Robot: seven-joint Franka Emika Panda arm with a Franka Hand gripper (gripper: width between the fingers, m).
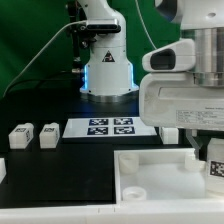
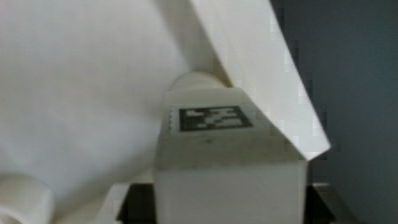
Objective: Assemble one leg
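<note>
My gripper is at the exterior view's right, low over the near right corner of the large white panel. It is shut on a white leg whose tag shows below the hand. In the wrist view the leg sits between the jaws, tag facing the camera, with its far end against the panel's raised rim. The gripper has dark fingers on both sides of the leg. Two more legs lie on the table at the left.
The marker board lies in front of the robot base. Another white part is cut off at the left edge. The black table shows beyond the panel's edge in the wrist view.
</note>
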